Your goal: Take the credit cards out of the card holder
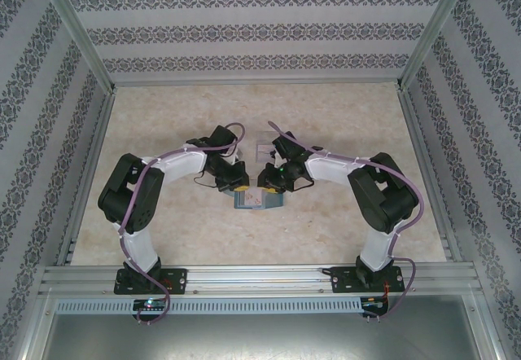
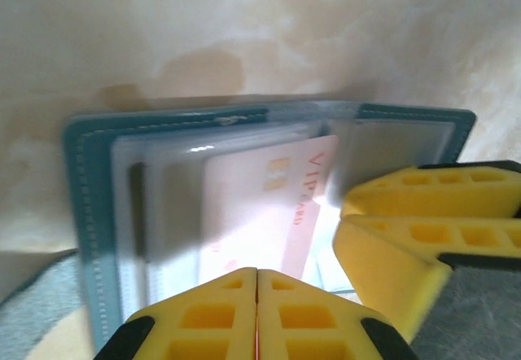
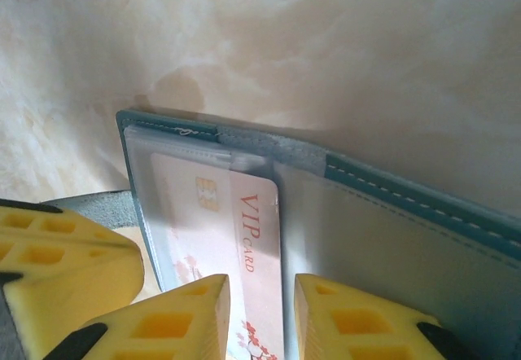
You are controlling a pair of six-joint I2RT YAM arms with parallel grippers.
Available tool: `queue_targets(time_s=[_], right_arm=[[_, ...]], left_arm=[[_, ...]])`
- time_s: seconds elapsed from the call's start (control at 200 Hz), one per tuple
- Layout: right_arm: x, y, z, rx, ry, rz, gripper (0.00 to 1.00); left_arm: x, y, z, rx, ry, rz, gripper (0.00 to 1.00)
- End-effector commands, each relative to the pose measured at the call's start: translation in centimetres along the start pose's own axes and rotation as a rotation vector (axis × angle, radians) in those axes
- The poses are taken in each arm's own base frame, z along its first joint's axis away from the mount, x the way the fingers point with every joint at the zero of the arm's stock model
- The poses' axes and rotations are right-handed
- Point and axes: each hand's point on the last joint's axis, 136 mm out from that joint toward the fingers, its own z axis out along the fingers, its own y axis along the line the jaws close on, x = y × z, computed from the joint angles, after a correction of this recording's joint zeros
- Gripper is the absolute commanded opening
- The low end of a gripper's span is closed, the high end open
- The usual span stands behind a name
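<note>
Card holder [image 1: 248, 201] lies open on the bench [image 1: 163, 132] mid-way between your arms, both elbows bent outward and wrists turned in over it. Your left claw [image 2: 257, 311] is pressed together at its far edge, and your right claw [image 3: 260, 295] stands a little apart over the pale pink card [image 3: 203, 213], though you cannot tell whether it touches. From above you get a teal strip, while the wrist views add stitching, clear pockets [image 2: 163, 205] and the VIP lettering.
</note>
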Motion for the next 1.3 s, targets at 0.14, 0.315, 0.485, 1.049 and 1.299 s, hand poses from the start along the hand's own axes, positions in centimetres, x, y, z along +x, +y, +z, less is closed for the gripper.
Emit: queue_targets(time_s=[0.14,0.315,0.485,1.049,1.299], right_arm=[[0.6,0.9,0.1,-0.073,0.028,-0.015,0.27],[0.7,0.4,0.7,-0.063,0.036,-0.005,0.26],[0.8,-0.5,1.2,-0.032,0.042,0.001,0.26],[1.0,0.5,2.5,-0.16,0.07,0.003,0.21],[0.6,1.7,1.6,-0.275,0.042,-0.003,0.17]], left_arm=[[0.8,1.4,0.9,-0.09,0.036,0.009,0.07],[1.1,2.7,1.3,-0.139,0.051,0.008,0.07],[1.2,3.6,1.6,-0.171,0.057,0.006,0.07],[1.3,4.0,1.8,-0.189,0.061,0.005,0.07],[1.4,4.5,2.0,-0.2,0.067,-0.001,0.07]])
